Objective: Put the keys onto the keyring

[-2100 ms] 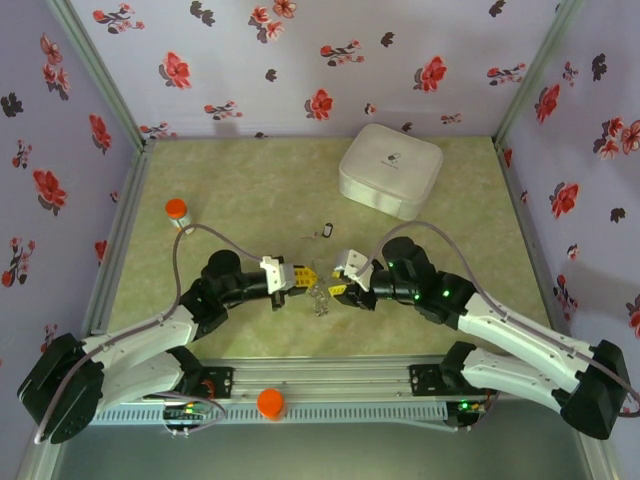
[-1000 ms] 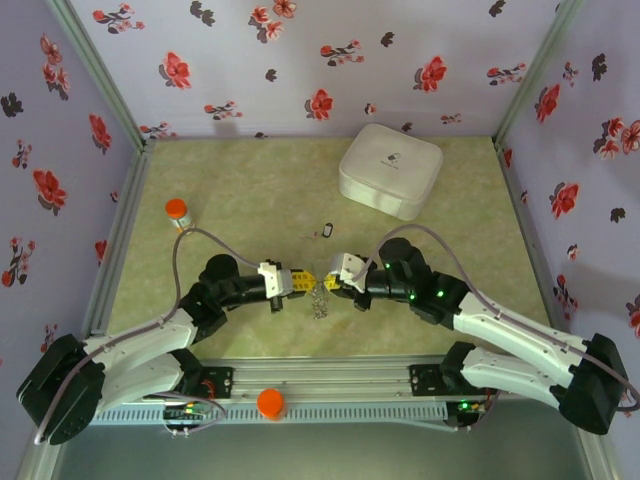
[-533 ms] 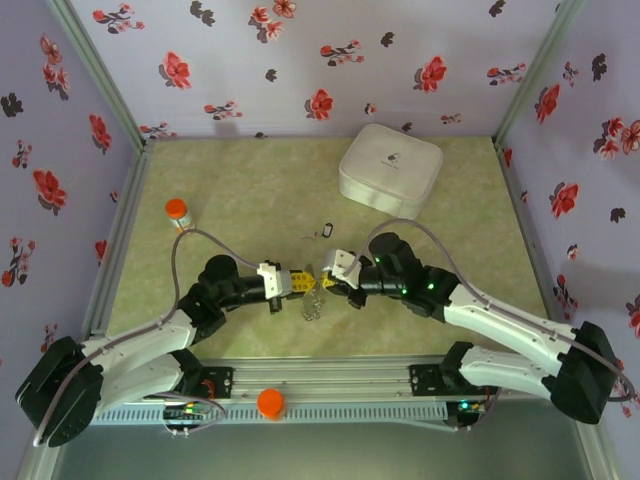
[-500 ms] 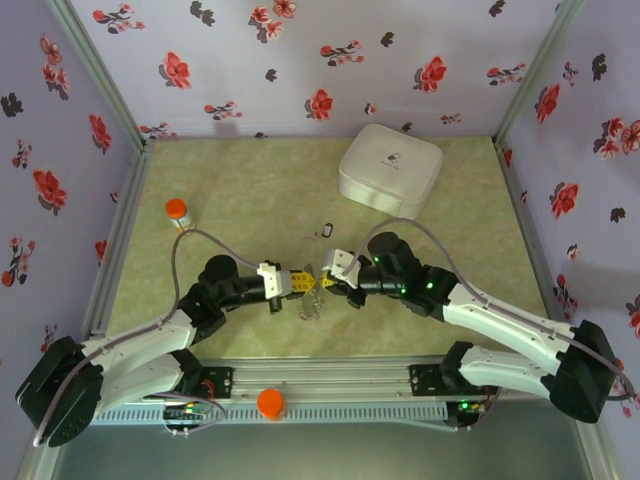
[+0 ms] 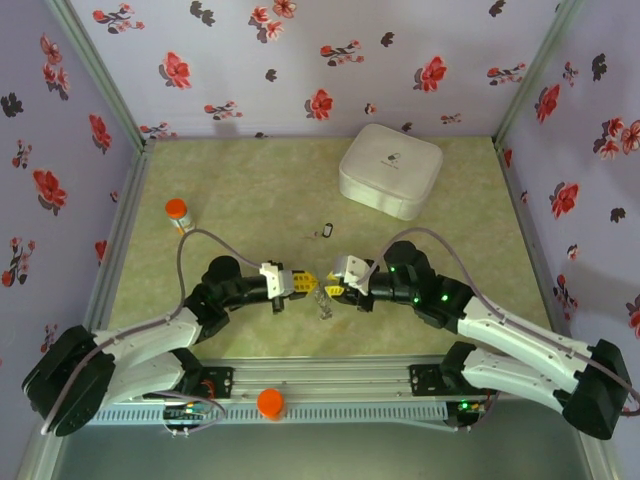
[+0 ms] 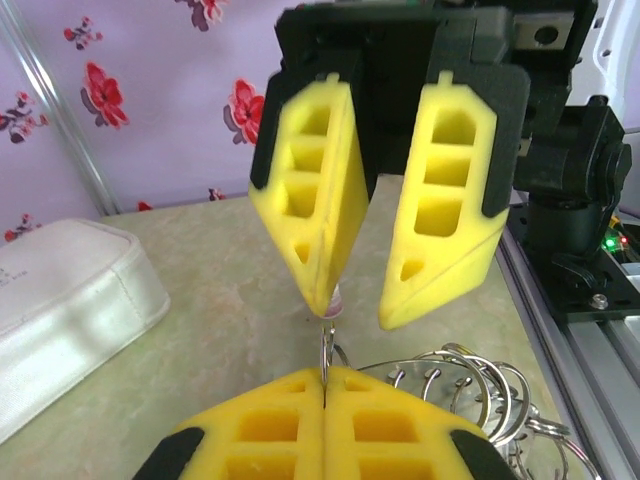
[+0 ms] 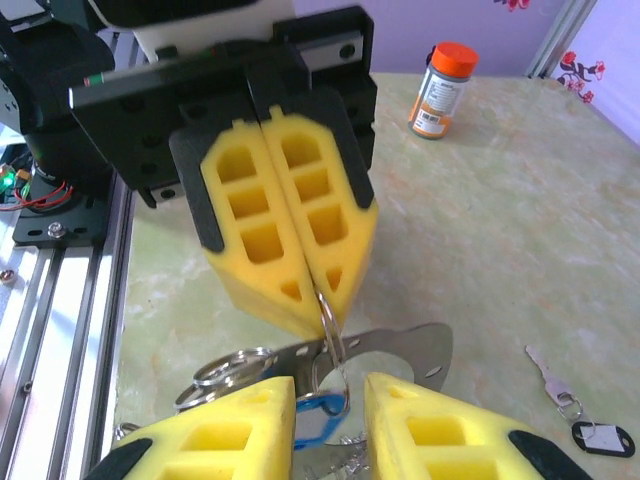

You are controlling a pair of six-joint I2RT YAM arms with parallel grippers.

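Observation:
In the left wrist view my left gripper [image 6: 326, 372] is shut on a small split ring [image 6: 327, 345] that stands edge-on between its yellow pads. In the right wrist view that ring [image 7: 331, 322] carries the blue-headed key [image 7: 320, 418], which hangs between the fingers of my open right gripper [image 7: 330, 400]. The keyring [image 7: 402, 346], a flat metal hoop with several small rings, hangs just beneath both grippers [image 5: 322, 302]. Facing the left one, the right gripper [image 6: 358, 308] has its jaws apart. The black-headed key [image 5: 327, 231] lies alone on the table behind them.
A white rounded box [image 5: 390, 170] sits at the back right. An orange-capped bottle [image 5: 177, 213] stands at the left. The metal rail [image 5: 330, 385] with an orange knob [image 5: 271, 402] runs along the near edge. Flowered walls enclose the table.
My right gripper has closed slightly, with the blue key still hanging between its fingers. The left gripper stays shut on the small ring.

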